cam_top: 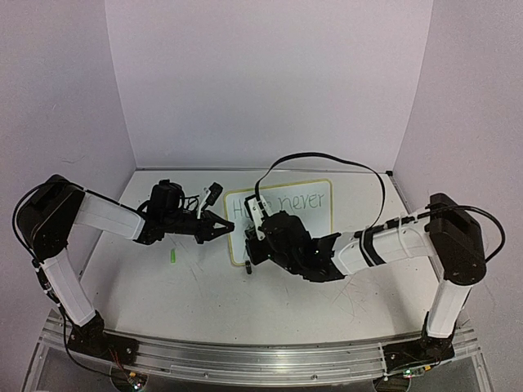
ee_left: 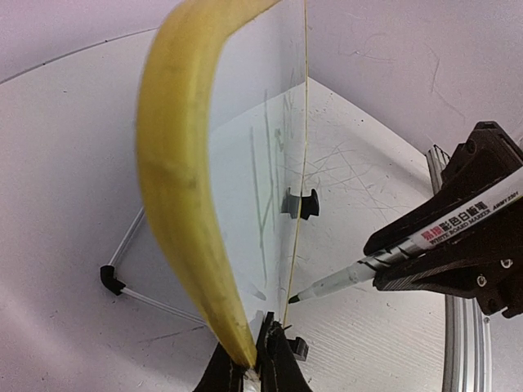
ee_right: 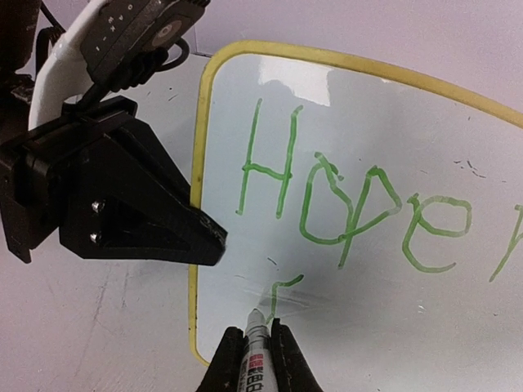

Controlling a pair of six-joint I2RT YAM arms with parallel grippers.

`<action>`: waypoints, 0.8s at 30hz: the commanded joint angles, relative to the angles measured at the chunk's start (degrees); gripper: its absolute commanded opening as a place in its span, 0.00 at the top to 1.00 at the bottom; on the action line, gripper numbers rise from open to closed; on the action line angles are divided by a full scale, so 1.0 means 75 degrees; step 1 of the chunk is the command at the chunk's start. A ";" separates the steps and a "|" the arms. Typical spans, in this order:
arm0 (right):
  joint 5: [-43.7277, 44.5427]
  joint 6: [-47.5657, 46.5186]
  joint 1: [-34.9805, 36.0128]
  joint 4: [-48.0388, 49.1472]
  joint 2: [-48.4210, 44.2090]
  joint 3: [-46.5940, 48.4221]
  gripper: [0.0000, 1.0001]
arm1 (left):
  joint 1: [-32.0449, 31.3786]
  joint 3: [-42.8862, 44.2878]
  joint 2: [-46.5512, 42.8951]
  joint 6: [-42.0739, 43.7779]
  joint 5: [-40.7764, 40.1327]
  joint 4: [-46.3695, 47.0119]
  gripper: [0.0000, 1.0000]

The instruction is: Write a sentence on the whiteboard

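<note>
The whiteboard (cam_top: pixel 317 214) stands at mid-table, with a pale yellow rim (ee_left: pixel 176 180). The sentence (cam_top: pixel 288 203) in green reads "Hope never" on the top line. The right wrist view shows "Hope" (ee_right: pixel 327 196) and a short green stroke (ee_right: pixel 282 290) begun below it. My left gripper (cam_top: pixel 216 226) is shut on the board's left edge; it also shows in its wrist view (ee_left: pixel 255 359). My right gripper (cam_top: pixel 258 245) is shut on a white board marker (ee_right: pixel 258 347), whose tip is at the board surface beside that stroke. The marker also shows in the left wrist view (ee_left: pixel 359 273).
A small green marker cap (cam_top: pixel 172 256) lies on the table left of the board. Two black clip feet (ee_left: pixel 299 204) hold the board's lower edge. A wire stand leg (ee_left: pixel 122 278) reaches out behind it. Purple walls enclose the table.
</note>
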 commanded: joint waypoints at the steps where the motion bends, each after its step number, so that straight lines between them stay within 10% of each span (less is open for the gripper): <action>1: -0.0139 -0.0040 -0.0050 0.0177 0.0214 0.0378 1.00 | 0.0108 0.0094 0.0165 0.0721 -0.1435 -0.0710 1.00; 24: 0.1158 0.0231 -0.0169 -0.0103 0.0106 0.0138 1.00 | 0.0107 0.0121 0.0201 0.0746 -0.1446 -0.0764 1.00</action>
